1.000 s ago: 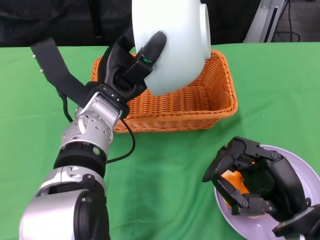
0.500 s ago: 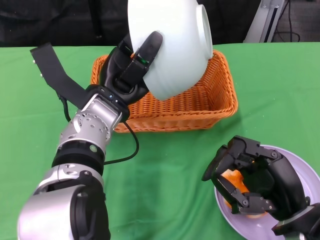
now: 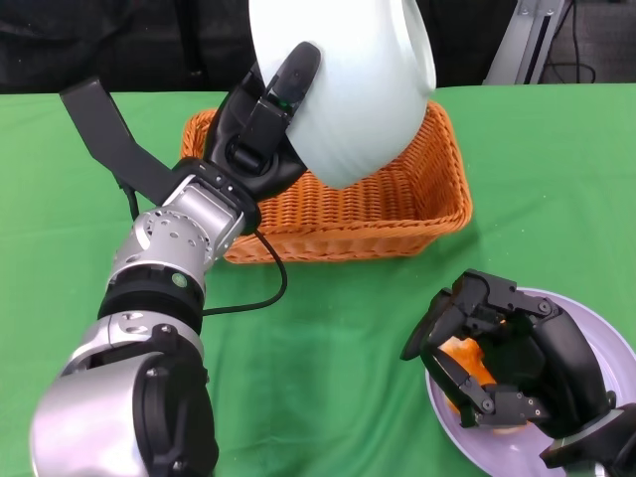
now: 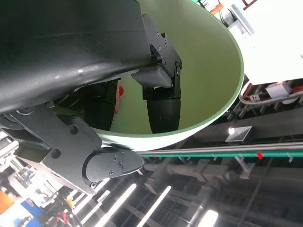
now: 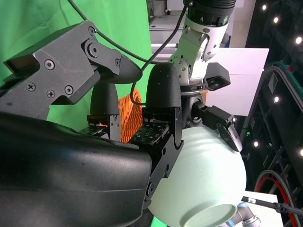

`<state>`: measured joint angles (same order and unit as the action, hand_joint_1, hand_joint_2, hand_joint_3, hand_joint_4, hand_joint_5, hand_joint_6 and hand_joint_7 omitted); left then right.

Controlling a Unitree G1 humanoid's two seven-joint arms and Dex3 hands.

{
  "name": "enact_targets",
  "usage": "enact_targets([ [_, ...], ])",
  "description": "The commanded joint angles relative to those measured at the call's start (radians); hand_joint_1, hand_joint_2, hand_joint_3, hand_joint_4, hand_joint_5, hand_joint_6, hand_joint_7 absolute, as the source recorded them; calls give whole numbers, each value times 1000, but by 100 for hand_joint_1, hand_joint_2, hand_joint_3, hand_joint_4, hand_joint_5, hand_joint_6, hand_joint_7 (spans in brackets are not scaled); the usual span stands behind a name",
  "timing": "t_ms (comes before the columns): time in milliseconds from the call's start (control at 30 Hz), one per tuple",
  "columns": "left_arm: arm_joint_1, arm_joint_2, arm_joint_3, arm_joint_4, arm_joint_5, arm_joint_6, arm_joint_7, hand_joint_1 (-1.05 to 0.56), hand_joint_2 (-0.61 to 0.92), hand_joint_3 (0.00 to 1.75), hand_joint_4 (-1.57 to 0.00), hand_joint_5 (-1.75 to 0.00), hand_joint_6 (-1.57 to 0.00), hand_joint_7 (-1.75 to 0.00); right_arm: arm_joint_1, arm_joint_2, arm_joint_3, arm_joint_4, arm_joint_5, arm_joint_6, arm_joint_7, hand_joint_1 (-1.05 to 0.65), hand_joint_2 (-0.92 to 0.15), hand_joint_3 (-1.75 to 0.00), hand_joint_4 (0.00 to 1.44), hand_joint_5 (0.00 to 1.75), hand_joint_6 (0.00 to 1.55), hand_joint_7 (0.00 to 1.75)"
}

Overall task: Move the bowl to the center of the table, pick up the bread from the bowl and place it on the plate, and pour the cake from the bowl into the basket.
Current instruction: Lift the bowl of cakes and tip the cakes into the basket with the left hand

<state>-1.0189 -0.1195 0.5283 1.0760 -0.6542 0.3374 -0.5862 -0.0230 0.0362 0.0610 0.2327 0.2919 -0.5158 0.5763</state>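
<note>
The bowl (image 3: 348, 79) looks smooth and a bit shiny. The basket (image 3: 397, 214) is rough woven wicker. Soft green cloth covers the bench (image 3: 328, 338). The plate (image 3: 606, 348) looks smooth.

Green cloth covers the tabletop (image 3: 338, 328) edge to edge in the head view. We note no markings on it.

Behind the far edge, from 10 to 12 o'clock, hangs a black backdrop (image 3: 99, 40). At 1 o'clock a silver metal strut (image 3: 532, 35) leans upward, and a thin black cable (image 3: 571, 50) loops just beside it.

In the right wrist view we log a white panel (image 5: 246, 66), small spotlights (image 5: 277, 9) on a dark wall, and a red ring (image 5: 265, 189) partly in view.

The left wrist view shows bright strip lights (image 4: 118, 203), a green rail (image 4: 236, 153) and a white board (image 4: 279, 47).
</note>
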Motion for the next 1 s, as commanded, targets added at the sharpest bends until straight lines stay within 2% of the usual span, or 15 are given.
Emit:
enact_targets([
  [33, -51, 22, 14, 3, -34, 23, -51, -12, 81, 69, -59, -174, -73, -154, -4, -7, -5, 3, 6, -6, 0, -8, -48, -104, 77, 146, 71, 130],
  [367, -60, 26, 40, 11, -58, 64, -70, -13, 82, 60, -59, -175, -66, -162, -6, -8, -7, 11, 3, -18, 1, -8, -47, -104, 78, 147, 71, 130],
  [567, -64, 28, 48, 10, -73, 87, -76, -13, 79, 66, -60, -175, -60, -174, -10, -10, -9, 21, 9, -17, 9, -8, -47, -106, 78, 145, 71, 129],
  [1000, -64, 29, 43, 3, -68, 90, -81, -14, 80, 69, -61, -175, -60, -175, -12, -8, -10, 22, -2, -22, 2, -8, -49, -102, 79, 145, 71, 130],
])
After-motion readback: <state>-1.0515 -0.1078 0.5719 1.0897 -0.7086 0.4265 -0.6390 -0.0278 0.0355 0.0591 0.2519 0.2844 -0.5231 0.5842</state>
